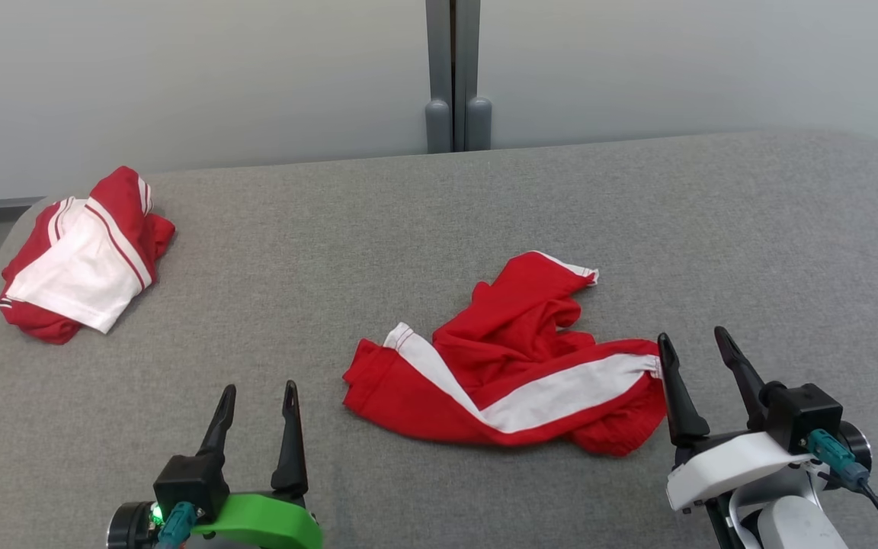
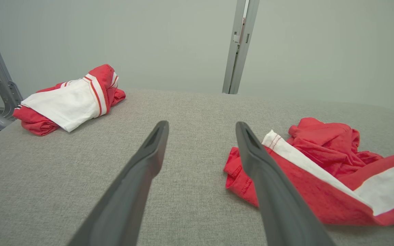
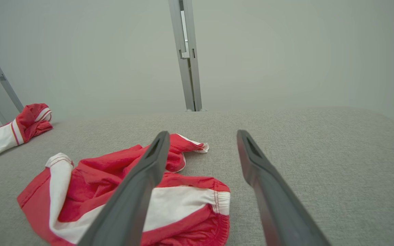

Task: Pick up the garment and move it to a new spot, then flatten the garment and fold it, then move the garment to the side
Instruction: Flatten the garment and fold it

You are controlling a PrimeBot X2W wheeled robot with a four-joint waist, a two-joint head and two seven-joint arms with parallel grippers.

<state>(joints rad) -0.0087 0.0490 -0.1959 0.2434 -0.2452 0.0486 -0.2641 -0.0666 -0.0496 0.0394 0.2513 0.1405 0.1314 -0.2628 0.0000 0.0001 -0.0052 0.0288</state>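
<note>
Left gripper (image 1: 259, 387), fingers spread wide and holding nothing, hovers near the front edge of the table (image 1: 408, 221), just left of the crumpled garment (image 1: 507, 366). Right gripper (image 1: 692, 333), likewise wide and empty, stands at the garment's right end, its inner finger just beside the gathered waistband where the white stripe ends; whether it touches the cloth cannot be told. The garment, red with a white side stripe, lies bunched in the middle of the table toward the front edge, its layers twisted over one another. A second garment (image 1: 81, 259), folded, rests at the far left corner. Probable hazards: fingers closing on a single upper fold would likely lift the cloth as a twisted rope, making later flattening harder; a finger driven low might snag the table's grey fabric cover along with the cloth; a finger arriving from the side may push the limp edge away rather than trap it; a carry toward the far left corner risks dropping the piece on the folded one.
</note>
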